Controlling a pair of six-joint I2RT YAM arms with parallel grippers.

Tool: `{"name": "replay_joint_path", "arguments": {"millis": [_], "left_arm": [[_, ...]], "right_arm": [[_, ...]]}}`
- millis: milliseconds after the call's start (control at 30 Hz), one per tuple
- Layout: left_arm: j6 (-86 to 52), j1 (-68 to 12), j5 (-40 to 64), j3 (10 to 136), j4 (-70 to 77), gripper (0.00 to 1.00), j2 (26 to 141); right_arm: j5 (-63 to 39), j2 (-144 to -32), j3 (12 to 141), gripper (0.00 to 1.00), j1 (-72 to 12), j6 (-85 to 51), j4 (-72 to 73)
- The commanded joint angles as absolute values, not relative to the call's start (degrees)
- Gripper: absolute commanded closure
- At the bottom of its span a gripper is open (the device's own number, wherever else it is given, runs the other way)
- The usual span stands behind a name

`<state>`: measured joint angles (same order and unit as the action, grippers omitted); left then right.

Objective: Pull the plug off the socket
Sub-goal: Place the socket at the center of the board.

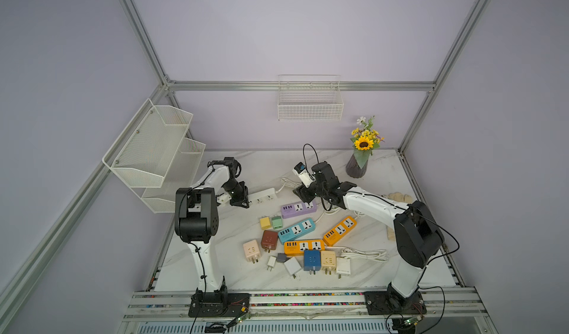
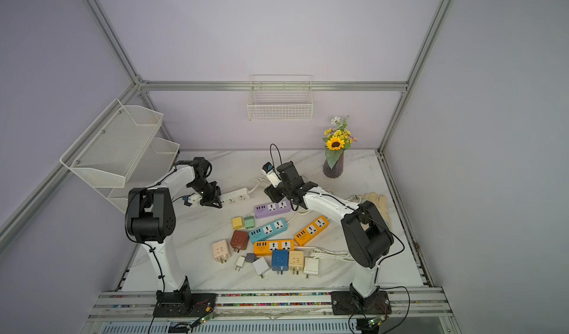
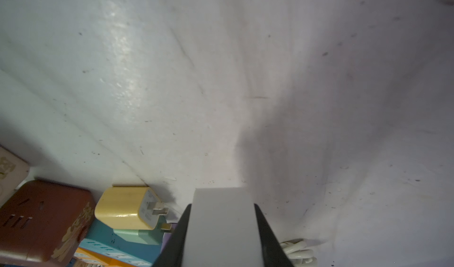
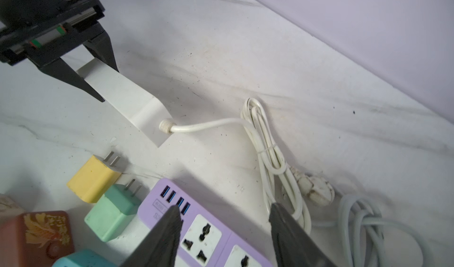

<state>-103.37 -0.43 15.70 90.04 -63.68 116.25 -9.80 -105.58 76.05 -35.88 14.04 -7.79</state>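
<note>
Left tool (image 4: pixel 108 83) pressed onto one end of white strip (image 4: pixel 127 98); strip pinched there, toward back left of surface (image 1: pixel 246 274). Cord (image 4: pixel 265 140) seen leaving strip's other end, bundled nearby. Right tool (image 4: pixel 224 206) spread, nothing held, hung over USB end of purple strip (image 4: pixel 208 231). Yellow plug (image 4: pixel 92 178) and green plug (image 4: pixel 111 213) laid loose, side by side, prongs bare, in front of white strip, left of purple strip's USB end. Which plug is meant by task cannot be told.
</note>
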Motion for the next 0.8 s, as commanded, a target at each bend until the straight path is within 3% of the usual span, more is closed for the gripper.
{"name": "replay_joint_path", "arguments": {"millis": [0, 367, 467, 767], "left_arm": [[-100.8, -1.5, 14.6, 93.1, -69.0, 0.88, 117.7], [-98.8, -1.4, 11.4, 97.7, -75.6, 0.9, 123.3], [-97.9, -1.3, 10.0, 100.5, -78.4, 0.9, 125.0], [-97.0, -0.8, 10.5, 102.6, -79.8, 0.95, 127.4]], "right_arm": [[-10.7, -110.5, 78.5, 0.38, -37.4, 26.5, -8.5], [6.1, -113.2, 68.1, 0.31, -42.7, 51.3, 16.2], [4.9, -114.3, 67.6, 0.3, -43.1, 56.8, 19.6], [-0.3, -120.7, 77.2, 0.39, -43.3, 60.5, 6.2]]}}
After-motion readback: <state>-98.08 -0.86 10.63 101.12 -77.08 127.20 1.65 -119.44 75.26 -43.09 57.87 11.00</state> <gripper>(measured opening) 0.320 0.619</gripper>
